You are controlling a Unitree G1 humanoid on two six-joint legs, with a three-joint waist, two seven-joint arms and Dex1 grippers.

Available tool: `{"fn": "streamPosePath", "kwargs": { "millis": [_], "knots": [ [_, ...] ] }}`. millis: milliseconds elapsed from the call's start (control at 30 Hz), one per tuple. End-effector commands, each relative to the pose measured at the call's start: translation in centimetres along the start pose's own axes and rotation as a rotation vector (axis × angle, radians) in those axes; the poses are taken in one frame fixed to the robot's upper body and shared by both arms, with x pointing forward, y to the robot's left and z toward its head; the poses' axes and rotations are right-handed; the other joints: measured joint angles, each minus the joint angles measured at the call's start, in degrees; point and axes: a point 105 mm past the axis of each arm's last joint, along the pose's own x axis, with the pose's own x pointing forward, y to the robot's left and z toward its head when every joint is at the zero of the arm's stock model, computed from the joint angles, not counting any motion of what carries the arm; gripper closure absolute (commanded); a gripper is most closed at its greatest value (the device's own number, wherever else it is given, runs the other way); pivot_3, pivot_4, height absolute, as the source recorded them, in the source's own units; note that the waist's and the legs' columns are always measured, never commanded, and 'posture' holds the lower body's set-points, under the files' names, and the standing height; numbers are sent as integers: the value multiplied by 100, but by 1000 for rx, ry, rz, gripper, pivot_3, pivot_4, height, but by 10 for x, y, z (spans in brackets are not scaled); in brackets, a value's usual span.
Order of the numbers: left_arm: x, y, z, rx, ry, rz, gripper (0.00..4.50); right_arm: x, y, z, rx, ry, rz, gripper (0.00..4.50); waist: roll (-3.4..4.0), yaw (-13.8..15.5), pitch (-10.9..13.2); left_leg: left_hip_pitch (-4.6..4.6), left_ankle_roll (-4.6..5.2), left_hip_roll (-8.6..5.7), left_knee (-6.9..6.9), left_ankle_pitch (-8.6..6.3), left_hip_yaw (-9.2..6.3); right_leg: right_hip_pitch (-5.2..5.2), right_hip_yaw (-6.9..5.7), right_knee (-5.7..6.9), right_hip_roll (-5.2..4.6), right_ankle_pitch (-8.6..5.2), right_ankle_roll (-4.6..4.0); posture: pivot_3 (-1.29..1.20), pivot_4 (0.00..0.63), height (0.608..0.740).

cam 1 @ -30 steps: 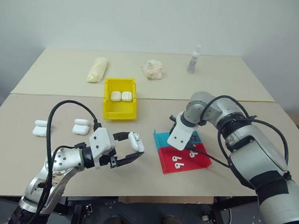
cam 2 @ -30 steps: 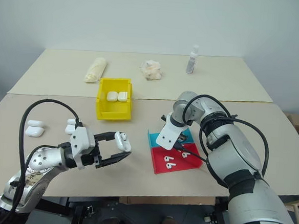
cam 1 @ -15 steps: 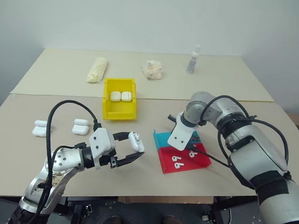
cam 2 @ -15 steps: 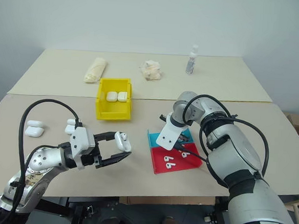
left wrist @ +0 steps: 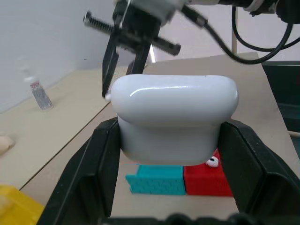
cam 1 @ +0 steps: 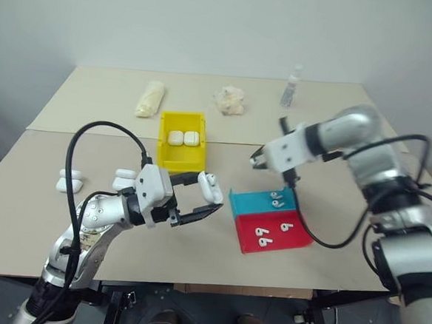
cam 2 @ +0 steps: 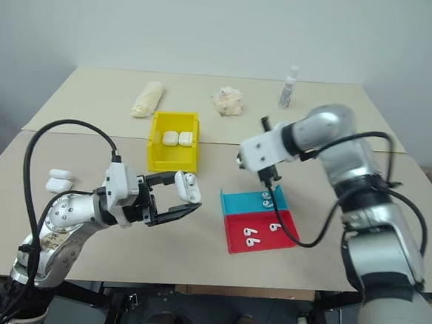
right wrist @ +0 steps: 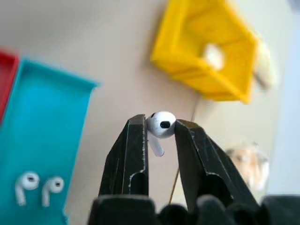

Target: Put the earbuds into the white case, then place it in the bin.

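Yellow bin [cam 1: 181, 151] has two cases; teal tray [cam 1: 261, 204] two earbuds, red tray [cam 1: 274, 233] three. Left gripper [cam 1: 207, 199] clamps a case [left wrist: 174, 119], right gripper [right wrist: 159, 131] pinches an earbud [right wrist: 160, 125].

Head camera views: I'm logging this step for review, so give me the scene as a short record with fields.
left gripper: shut on an open white case, held above the table
right gripper: shut on one earbud, raised above the teal tray
teal tray: two earbuds
red tray: three earbuds
bin: yellow, two closed cases inside
spare cases: two on the table, left of the bin
far table: bottle, two wrapped bundles
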Motion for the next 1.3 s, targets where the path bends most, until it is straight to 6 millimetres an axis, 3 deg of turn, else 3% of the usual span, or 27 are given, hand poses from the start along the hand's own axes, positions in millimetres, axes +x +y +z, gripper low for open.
{"fn": "streamPosePath", "kwargs": {
  "millis": [33,167,300,433,500,700,833,1300],
  "knots": [
    [10,-4,20,18,-82,-59,1696,-48,-9,41,170,-157,-188,3838,0,7,0,1,1,0,3,0,-2,2,-1,1,0,0,0,0,150,740],
    [20,-5,28,14,-131,-109,1696,-69,-3,66,375,-293,-302,3838,-1,-21,-1,11,6,-1,9,-4,-1,10,4,-1,0,0,0,0,150,740],
    [44,-6,39,-5,-203,-161,1696,-93,6,95,556,-561,-412,3838,-4,0,-2,23,8,-2,11,-4,1,22,4,-7,3,0,0,0,150,740],
    [63,0,44,-16,-170,-135,1696,-102,17,108,625,-635,-411,3838,-4,13,-3,9,18,-7,25,-10,-3,24,1,0,1,2,4,0,150,740],
    [63,-2,51,-13,-206,-156,1696,-101,22,113,653,-657,-388,3838,-4,8,-3,0,30,-7,37,-17,-3,22,-2,0,1,3,6,0,150,740],
    [59,-2,60,-17,-239,-177,1696,-84,40,118,732,-678,-341,3838,-4,-13,-3,3,39,-4,45,-22,-2,21,-1,-6,5,2,6,0,150,740],
    [56,-4,62,-25,-246,-181,1696,-72,47,111,766,-629,-326,3838,-4,-11,-3,2,39,-5,51,-22,0,24,1,-13,5,2,7,0,150,740],
    [54,-3,62,-28,-252,-157,1696,-60,52,98,790,-587,-309,3838,-4,-5,-3,-1,41,-6,52,-23,0,23,1,-16,5,2,7,0,150,740]
  ]
}}
